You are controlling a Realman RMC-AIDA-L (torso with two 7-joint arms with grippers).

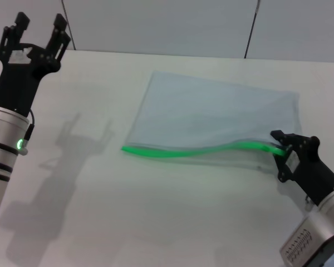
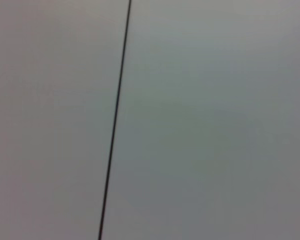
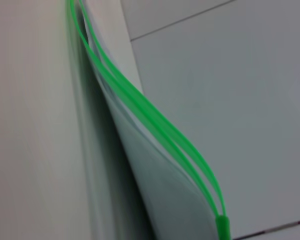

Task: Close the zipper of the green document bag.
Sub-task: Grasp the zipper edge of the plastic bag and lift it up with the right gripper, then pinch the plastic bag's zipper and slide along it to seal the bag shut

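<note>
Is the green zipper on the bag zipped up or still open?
Open. In the right wrist view the zipper shows two separate green strips with a gap, meeting only at the slider.

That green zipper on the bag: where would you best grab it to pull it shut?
At the small slider tab, at the zipper's right end beside the right gripper. The two green tracks gape apart from there toward the left, so pinch the tab from the right and draw left.

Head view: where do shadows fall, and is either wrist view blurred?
Head view: the raised left pincer casts a clear soft shadow on the table; the zipper looks glowing, overbright. Left wrist view: only a flat pale surface with one dark line, no detail. Right wrist view: the clear document bag is soft and smeared close up; the zipper's two strips stay readable.
</note>
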